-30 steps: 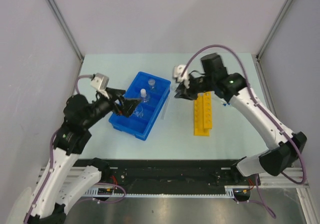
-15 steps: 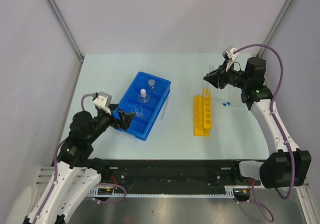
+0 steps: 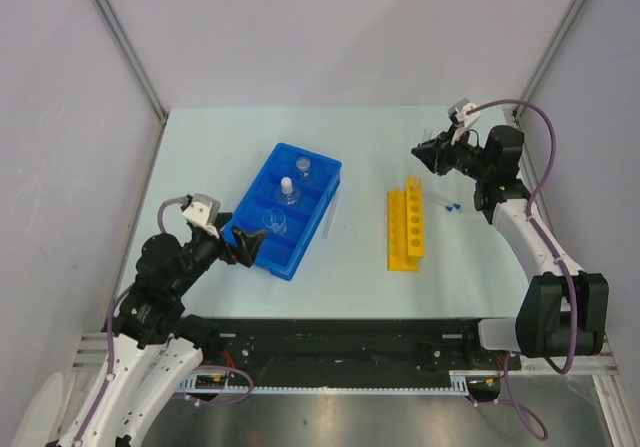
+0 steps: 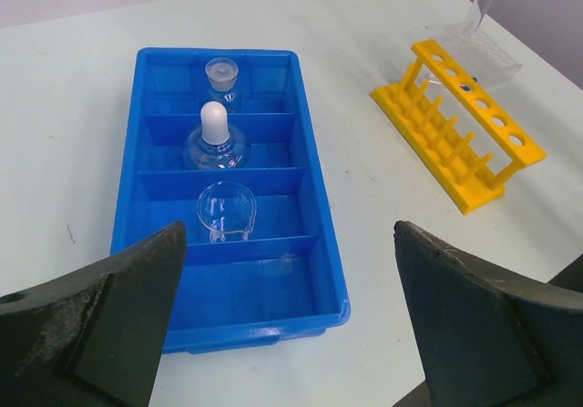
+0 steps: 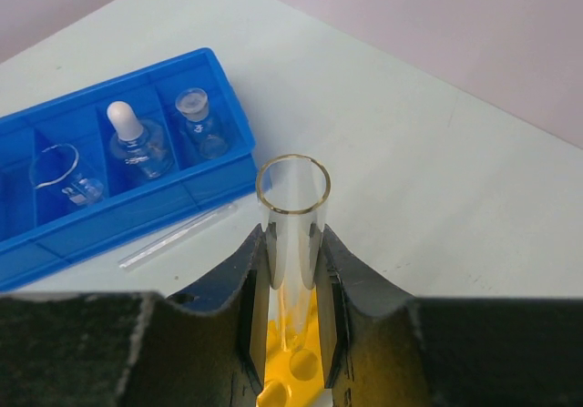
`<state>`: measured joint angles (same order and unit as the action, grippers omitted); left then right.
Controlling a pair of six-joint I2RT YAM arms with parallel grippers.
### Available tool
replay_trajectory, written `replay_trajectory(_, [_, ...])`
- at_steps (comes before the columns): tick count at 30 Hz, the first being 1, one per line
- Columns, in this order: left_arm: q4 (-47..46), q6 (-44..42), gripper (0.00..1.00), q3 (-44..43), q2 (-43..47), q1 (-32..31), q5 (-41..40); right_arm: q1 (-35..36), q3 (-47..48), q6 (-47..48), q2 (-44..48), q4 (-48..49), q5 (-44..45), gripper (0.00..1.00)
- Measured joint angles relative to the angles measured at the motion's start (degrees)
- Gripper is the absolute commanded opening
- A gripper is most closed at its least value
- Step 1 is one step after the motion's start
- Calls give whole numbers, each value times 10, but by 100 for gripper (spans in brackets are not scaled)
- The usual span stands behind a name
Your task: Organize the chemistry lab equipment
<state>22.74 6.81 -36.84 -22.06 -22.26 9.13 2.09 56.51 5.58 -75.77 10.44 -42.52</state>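
— What is seen from above?

— The blue tray (image 3: 309,219) is set left of centre on the table (image 3: 230,132), with the yellow rack (image 3: 406,229) well apart to its right. Three small flasks (image 3: 287,191) are kept in the tray, one to a compartment. A thin tube (image 3: 331,217) is laid on the table just beside the tray's right wall, and blue-tipped droppers (image 3: 452,207) are seen to the right of the rack. The left gripper (image 3: 247,244) is held at the tray's near left corner. The right gripper (image 3: 428,157) is held above the table beyond the rack's far end.

— And from the left wrist?

— Its fingers (image 4: 91,325) are spread wide and nothing is held between them. The tray is framed between them, with the rack off to the right.

— From the right wrist?

— That gripper is clamped on a clear tube (image 5: 291,216), whose open mouth is turned towards the camera. The yellow of the rack is seen past the fingertips. Whether the tube's lower end is touching the rack cannot be told.
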Motion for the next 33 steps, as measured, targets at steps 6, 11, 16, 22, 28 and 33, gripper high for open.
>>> replay_trajectory(6, [-1, 0, 100, 5, -2, 0, 0, 0, -25, 9, -13, 49, 22, 19])
replay_trajectory(11, [-4, 0, 100, 5, -6, 0, 0, 0, -33, 13, -23, 80, 29, 19])
replay_trajectory(16, [-6, -1, 100, 5, -8, 0, 1, 0, -57, 20, -25, 97, 33, 19])
replay_trajectory(22, [-8, -4, 100, 5, -10, 0, 1, -1, -70, 20, -38, 114, 38, 20])
replay_trajectory(28, [-9, -4, 100, 9, -11, 0, 3, -2, -79, 21, -46, 129, 43, 20])
replay_trajectory(33, [-10, -4, 100, 13, -11, 0, 5, -2, -79, 21, -62, 146, 47, 20])
